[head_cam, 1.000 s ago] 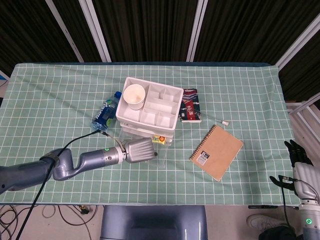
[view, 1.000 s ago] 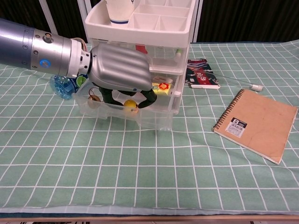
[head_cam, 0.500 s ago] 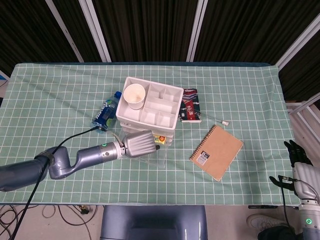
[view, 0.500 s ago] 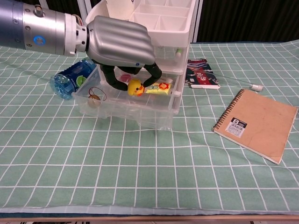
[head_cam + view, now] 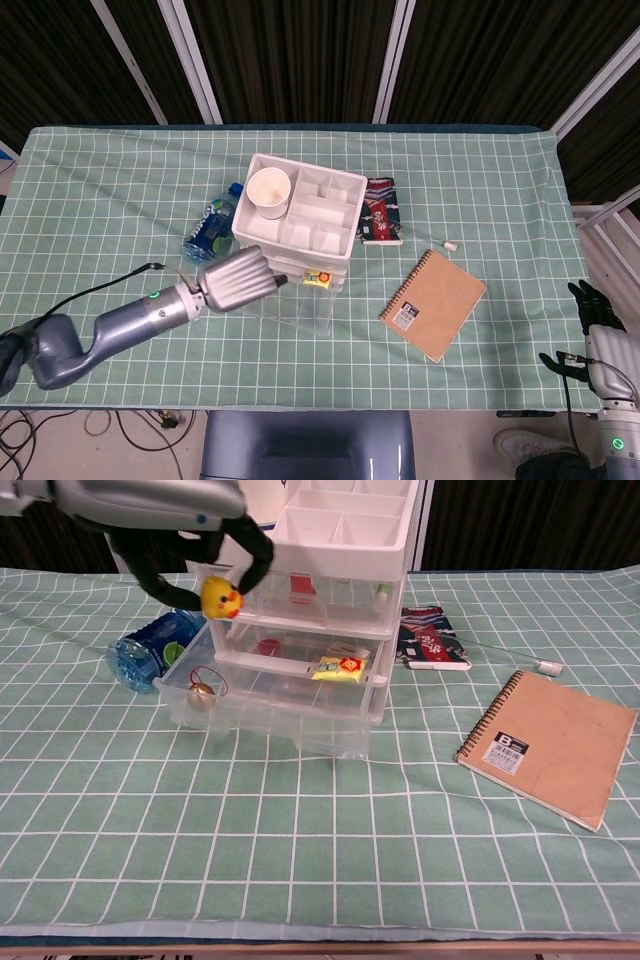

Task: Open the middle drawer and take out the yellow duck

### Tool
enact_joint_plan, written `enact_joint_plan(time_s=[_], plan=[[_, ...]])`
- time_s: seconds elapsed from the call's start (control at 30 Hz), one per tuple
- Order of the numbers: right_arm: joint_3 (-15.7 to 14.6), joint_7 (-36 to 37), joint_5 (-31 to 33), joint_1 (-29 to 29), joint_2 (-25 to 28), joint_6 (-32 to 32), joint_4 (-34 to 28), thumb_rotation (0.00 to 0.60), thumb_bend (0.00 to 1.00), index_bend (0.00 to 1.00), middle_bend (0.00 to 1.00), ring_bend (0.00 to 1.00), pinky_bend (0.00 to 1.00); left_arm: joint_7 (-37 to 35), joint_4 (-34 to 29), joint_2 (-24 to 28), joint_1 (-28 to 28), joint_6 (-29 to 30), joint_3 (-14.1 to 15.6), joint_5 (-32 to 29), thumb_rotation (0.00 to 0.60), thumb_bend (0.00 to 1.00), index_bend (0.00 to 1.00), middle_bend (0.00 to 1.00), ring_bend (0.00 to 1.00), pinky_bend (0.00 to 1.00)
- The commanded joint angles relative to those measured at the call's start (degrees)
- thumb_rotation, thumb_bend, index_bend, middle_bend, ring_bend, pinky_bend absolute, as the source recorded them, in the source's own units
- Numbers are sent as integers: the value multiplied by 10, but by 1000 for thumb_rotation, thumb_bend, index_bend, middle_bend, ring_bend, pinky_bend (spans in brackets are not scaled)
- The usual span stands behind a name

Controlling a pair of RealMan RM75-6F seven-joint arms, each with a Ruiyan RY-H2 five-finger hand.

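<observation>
Left hand [image 5: 165, 520] raised, fingers [image 5: 252, 555] curled; right hand [image 5: 598, 335] idle at edge.

Left hand [image 5: 160, 505]: top left, pinching duck [image 5: 221, 597] above table
Drawer [image 5: 275, 695]: middle one pulled open, holding yellow packet [image 5: 340, 667]
Notebook [image 5: 552, 744]: right, flat on cloth

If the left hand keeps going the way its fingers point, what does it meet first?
Probably the drawer unit: the left hand, holding the yellow duck, points toward its upper tiers, though depth is unclear.
</observation>
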Motion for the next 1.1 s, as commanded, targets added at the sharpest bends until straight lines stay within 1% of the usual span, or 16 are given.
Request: enact_joint_plan(time_s=[0.03, 0.13, 0.23, 0.33, 0.43, 0.6, 0.63, 0.73, 0.87, 1.1], plan=[[-1, -1, -2, -1, 0, 1, -1, 600, 48, 0, 0, 0, 227, 26, -38, 42, 52, 39, 24, -17, 600, 312, 547, 1000, 1000, 1000], [-2, -4, -3, -2, -1, 4, -3, 600, 48, 0, 0, 0, 227, 30, -41, 62, 91, 63, 48, -13, 600, 314, 548, 1000, 1000, 1000], [-2, -6, -3, -3, -1, 6, -5, 600, 48, 0, 0, 0, 227, 25, -29, 67, 123, 77, 66, -13, 600, 316, 545, 1000, 1000, 1000], [-2, -9, -4, -3, -1, 8, -6, 600, 48, 0, 0, 0, 227, 21, -6, 59, 152, 83, 79, -24, 600, 315, 544, 1000, 1000, 1000], [-3, -10, -4, -3, -1, 8, -7, 600, 48, 0, 0, 0, 227, 24, 18, 38, 176, 87, 83, -46, 600, 315, 540, 1000, 1000, 1000], [-3, -9, -3, -5, -1, 8, -9, 600, 47, 0, 0, 0, 227, 48, 57, -26, 218, 89, 68, -126, 600, 316, 519, 1000, 1000, 1000], [-3, -9, -3, -5, -1, 9, -9, 600, 48, 0, 0, 0, 227, 60, 66, -45, 226, 88, 63, -147, 600, 316, 517, 1000, 1000, 1000], [-3, -8, -2, -5, -1, 8, -8, 600, 48, 0, 0, 0, 227, 98, 90, -89, 239, 86, 54, -184, 600, 316, 515, 1000, 1000, 1000], [-2, -6, -2, -4, 0, 7, -7, 600, 47, 0, 0, 0, 227, 144, 115, -137, 246, 88, 42, -215, 600, 316, 517, 1000, 1000, 1000], [-2, -3, -1, -4, 0, 5, -8, 600, 47, 0, 0, 0, 227, 181, 127, -189, 240, 70, 19, -267, 600, 313, 505, 1000, 1000, 1000]])
